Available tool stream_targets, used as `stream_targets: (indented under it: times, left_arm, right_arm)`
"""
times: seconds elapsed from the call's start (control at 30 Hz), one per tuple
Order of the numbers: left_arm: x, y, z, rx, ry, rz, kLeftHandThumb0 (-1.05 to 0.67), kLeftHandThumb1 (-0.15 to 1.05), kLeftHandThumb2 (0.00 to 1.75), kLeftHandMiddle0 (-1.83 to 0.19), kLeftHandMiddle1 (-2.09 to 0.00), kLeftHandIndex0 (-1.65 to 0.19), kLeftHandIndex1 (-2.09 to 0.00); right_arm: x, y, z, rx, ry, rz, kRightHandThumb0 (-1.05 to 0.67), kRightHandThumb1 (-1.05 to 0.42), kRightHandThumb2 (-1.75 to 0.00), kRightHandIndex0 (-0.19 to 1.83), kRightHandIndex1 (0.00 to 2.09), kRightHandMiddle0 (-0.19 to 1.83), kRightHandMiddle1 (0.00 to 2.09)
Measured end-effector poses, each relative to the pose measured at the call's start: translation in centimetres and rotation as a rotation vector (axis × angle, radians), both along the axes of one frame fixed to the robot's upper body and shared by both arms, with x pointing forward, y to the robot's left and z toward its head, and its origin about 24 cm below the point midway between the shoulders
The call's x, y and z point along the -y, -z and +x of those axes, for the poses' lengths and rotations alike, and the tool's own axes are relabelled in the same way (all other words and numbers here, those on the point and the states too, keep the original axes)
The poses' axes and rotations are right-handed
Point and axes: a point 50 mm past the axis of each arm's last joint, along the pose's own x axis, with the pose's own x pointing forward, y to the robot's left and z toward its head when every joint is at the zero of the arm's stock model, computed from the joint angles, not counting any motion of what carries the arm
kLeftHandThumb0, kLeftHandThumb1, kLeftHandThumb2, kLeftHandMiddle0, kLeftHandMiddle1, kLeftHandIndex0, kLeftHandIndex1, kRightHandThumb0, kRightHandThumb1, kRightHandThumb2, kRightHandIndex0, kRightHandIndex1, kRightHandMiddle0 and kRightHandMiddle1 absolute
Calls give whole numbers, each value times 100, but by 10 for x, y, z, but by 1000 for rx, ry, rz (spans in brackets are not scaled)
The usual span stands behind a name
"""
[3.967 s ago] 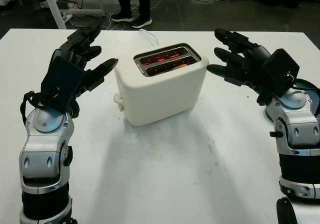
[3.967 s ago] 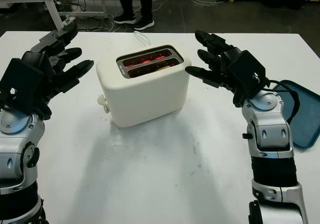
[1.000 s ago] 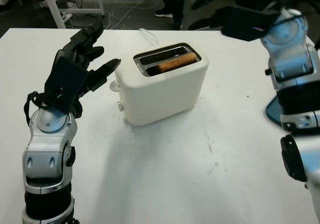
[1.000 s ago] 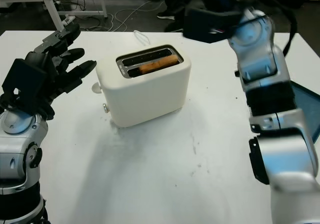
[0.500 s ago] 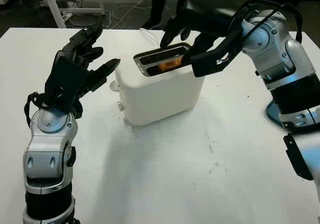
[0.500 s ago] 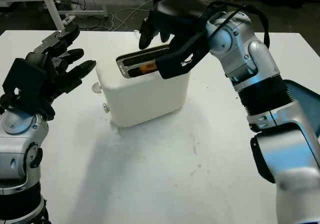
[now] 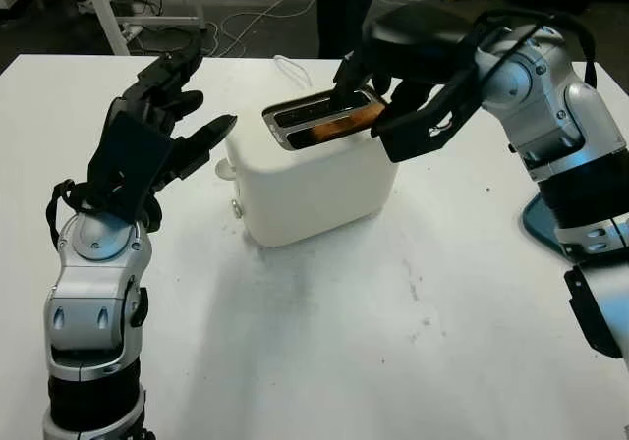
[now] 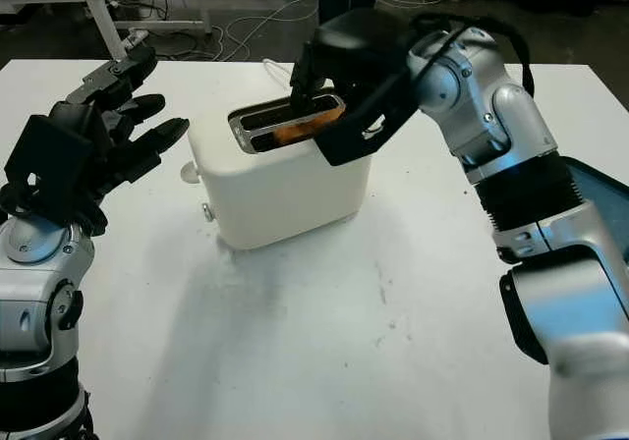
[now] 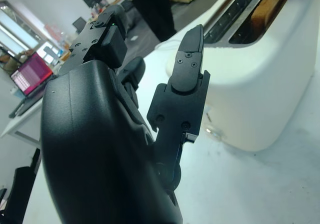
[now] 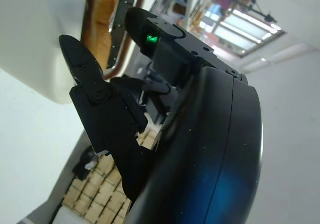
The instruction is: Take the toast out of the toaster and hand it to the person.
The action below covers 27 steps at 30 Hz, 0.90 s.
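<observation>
Toaster [image 7: 319,170]: mid-table, white. Toast [image 7: 339,124]: popped up in near slot, edge still inside it, so I must reach in to pinch it. My right hand [image 7: 378,96]: over slots, fingers round toast's right end; closed on it or not, can't tell. Left hand [image 7: 162,131]: open, beside toaster's left wall, ready to brace. Vs 0.5 s ago: right hand more closed, closer on toast.

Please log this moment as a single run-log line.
right hand: closing, over toaster slot | toast: in slot | left hand: open, beside toaster
</observation>
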Motion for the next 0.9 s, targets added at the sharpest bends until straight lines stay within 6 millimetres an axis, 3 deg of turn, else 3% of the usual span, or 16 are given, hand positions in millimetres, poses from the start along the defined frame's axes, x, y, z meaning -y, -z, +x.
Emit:
stream_targets:
  times: [0.37, 0.47, 0.6, 0.9]
  left_arm:
    - [1, 0, 0, -1, 3, 1, -41, 92, 16, 0, -81, -37, -2]
    - [1, 0, 0, -1, 3, 1, -40, 92, 16, 0, -81, -36, -2]
    - [1, 0, 0, 0, 3, -1, -40, 92, 15, 0, -81, -37, -2]
    - [1, 0, 0, 0, 3, -2, -40, 92, 15, 0, -80, -36, -2]
  right_arm:
    - [6, 6, 3, 45, -36, 45, -25, -68, 0, 72, 83, 103, 0]
    - [7, 8, 3, 53, -41, 56, -24, -69, 0, 67, 109, 104, 0]
    - [8, 8, 4, 58, -37, 66, -25, -69, 0, 65, 119, 104, 0]
    - [7, 9, 5, 73, -36, 51, -28, -68, 0, 72, 84, 104, 0]
